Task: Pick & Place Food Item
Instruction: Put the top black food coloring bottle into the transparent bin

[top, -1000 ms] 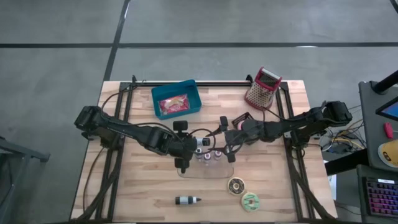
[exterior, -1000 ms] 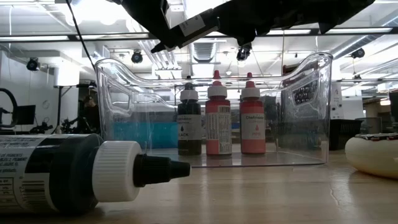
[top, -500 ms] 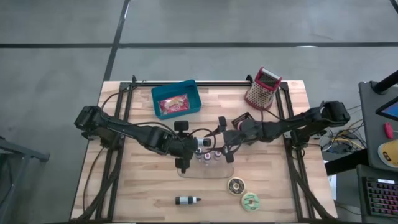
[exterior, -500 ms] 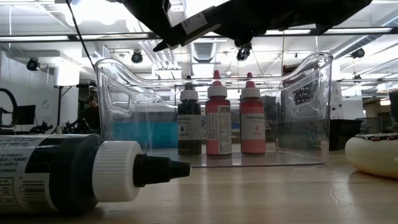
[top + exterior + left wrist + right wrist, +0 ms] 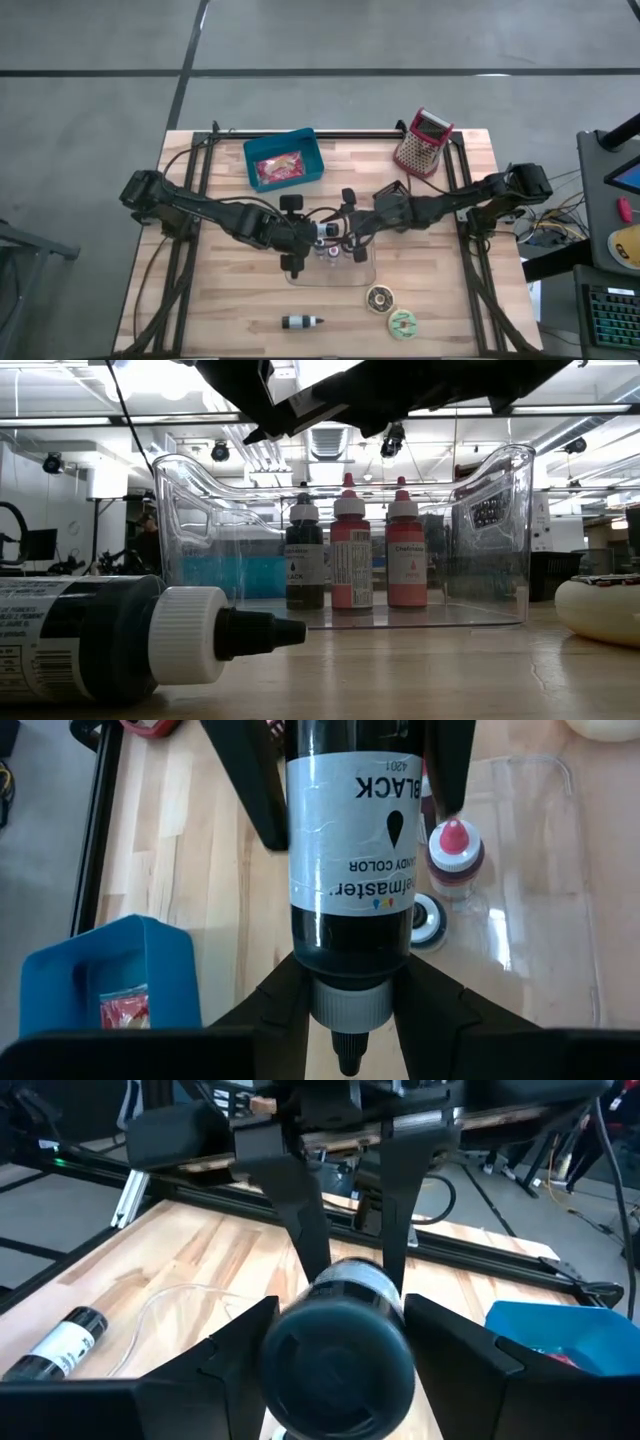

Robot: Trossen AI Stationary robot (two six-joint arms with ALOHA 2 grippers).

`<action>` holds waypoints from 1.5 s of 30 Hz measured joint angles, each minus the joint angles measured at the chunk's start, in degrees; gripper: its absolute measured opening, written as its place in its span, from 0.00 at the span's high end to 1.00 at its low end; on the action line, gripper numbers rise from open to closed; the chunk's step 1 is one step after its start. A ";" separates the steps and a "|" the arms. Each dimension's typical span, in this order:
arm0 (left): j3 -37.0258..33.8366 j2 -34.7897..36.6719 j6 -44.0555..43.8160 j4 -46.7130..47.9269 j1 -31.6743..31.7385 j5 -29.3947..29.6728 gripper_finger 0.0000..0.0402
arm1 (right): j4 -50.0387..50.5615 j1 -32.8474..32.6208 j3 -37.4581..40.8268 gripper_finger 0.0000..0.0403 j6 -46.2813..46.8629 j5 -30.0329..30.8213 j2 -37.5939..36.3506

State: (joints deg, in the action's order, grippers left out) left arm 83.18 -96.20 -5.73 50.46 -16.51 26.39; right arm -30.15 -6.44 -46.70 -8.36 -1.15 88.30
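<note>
A black food-colour bottle [image 5: 350, 870] with a white label hangs above the clear tray [image 5: 330, 272]. My left gripper [image 5: 315, 232] is shut on its cap end. My right gripper [image 5: 345, 228] comes from the table's right. Its open fingers [image 5: 235, 1355] stand on either side of the bottle's round base [image 5: 335, 1355]. In the tray stand a black bottle [image 5: 305, 565] and two red ones [image 5: 350, 560]. Another black bottle [image 5: 300, 322] lies on its side near the front edge. My left gripper pinches the bottle by its white cap [image 5: 350, 985], one finger [image 5: 275, 1005] on each side. The bottle runs on past the fingers, base away from the wrist, lifted clear over the tray. My right gripper: I cannot tell whether its fingers touch the base.
A blue bin [image 5: 283, 160] with a red packet sits at the far left of centre. A red grater [image 5: 422, 142] stands at the far right. Two doughnuts [image 5: 379, 298] [image 5: 404, 322] lie near the front right.
My right gripper has gone toward the table's left, up to the bottle that my left gripper holds still, and its fingers now flank the bottle's base.
</note>
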 joint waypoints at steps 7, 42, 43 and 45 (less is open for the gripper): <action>-0.80 0.00 -0.81 -0.41 0.08 0.22 0.73 | 0.53 0.00 0.02 0.62 0.17 0.31 -0.36; -24.21 23.11 7.27 -33.74 -5.65 17.55 0.41 | -20.14 -0.11 6.34 0.69 -2.28 3.98 -0.40; -26.64 24.81 8.79 -38.35 -5.90 17.45 0.41 | -25.35 -0.07 7.65 0.69 -2.42 4.29 -0.07; -31.68 27.91 11.95 -47.36 -6.21 17.32 0.41 | -35.87 0.10 10.81 0.69 -3.04 4.46 0.43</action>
State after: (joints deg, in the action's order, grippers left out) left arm 51.49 -68.30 6.22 3.09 -22.72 43.71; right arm -66.02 -6.34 -35.88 -11.40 3.31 88.73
